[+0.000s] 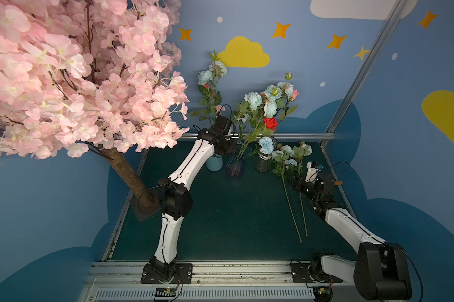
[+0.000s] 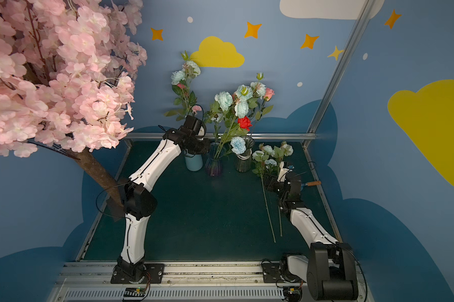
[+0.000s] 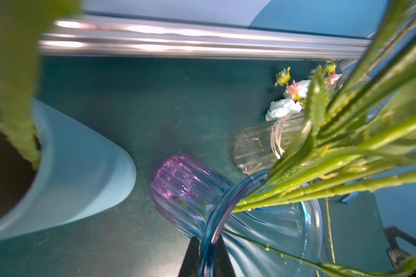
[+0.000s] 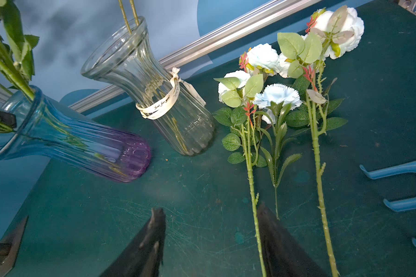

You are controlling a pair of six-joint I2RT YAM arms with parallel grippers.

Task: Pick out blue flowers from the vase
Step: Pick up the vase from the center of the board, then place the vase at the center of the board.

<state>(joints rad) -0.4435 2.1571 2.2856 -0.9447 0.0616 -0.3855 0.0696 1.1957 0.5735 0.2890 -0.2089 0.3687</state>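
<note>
Your left gripper [image 3: 207, 238] pinches the blue-purple vase [image 3: 178, 187] rim; its blue flowers [image 1: 254, 100] slant up toward the wide-open right gripper [image 4: 210, 208]

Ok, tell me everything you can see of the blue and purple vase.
The blue and purple vase is ribbed tinted glass, blue at the flared mouth, purple at the base. It stands on the green table between a pale blue pot and a clear vase, holding several green stems. The left gripper pinches its rim.
</note>
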